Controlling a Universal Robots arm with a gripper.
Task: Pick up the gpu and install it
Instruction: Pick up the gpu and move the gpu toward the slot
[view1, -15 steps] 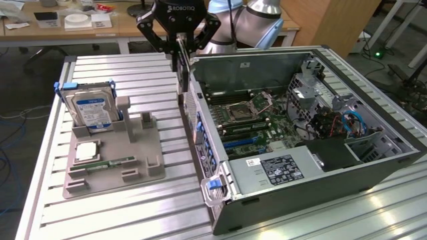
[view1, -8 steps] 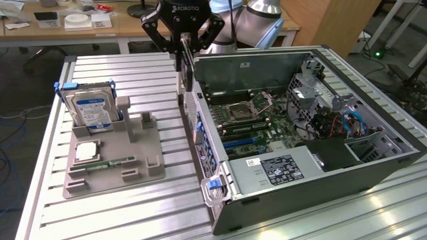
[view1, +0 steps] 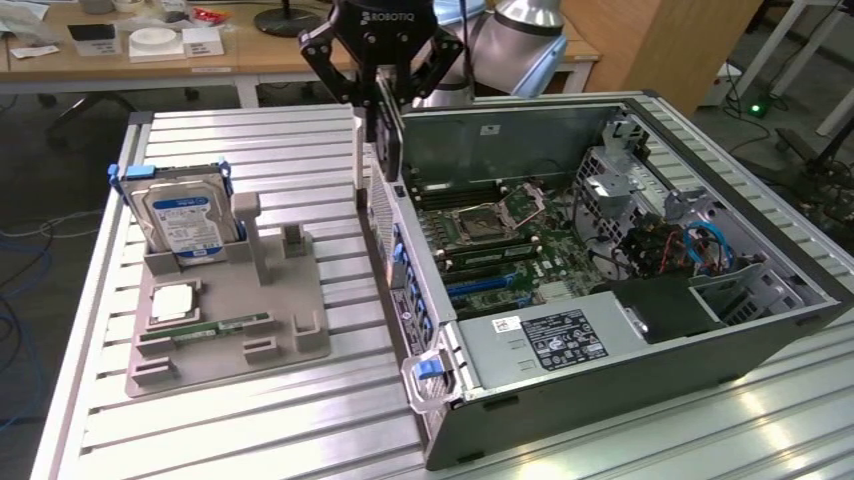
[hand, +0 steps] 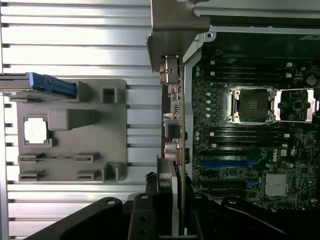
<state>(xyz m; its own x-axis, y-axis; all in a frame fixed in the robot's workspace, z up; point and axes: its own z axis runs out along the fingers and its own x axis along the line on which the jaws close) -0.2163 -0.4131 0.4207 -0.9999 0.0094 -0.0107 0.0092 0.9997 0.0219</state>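
**A:** What has the black pincer (view1: 384, 88) got hold of?

**B:** Its jaws are drawn in partway and clamped on the thin dark rectangular circuit card, the gpu (view1: 388, 135). It grips the card by one end, so the card hangs upright.

**A:** Where is the gpu, then?

**B:** In the air over the rim of the open grey metal computer case (view1: 787, 300), on the side nearer the grey plastic holder tray (view1: 214, 290). In the wrist view it runs along that rim. Its silvery metal end bracket (hand: 175, 25) is at the end away from the pincer. The green motherboard (hand: 250, 165) lies just beside it, deeper in the case.

**A:** And the tray?

**B:** It lies flat on the slatted aluminium worktop (view1: 267, 420), apart from the card. A boxy silver hard drive with a blue-white label (view1: 187, 225) stands upright in it. A square silver processor chip (view1: 174, 302) lies flat, and a narrow green memory stick (view1: 227, 325) stands on its long edge.

**A:** Is the card touching the case?

**B:** I cannot tell.
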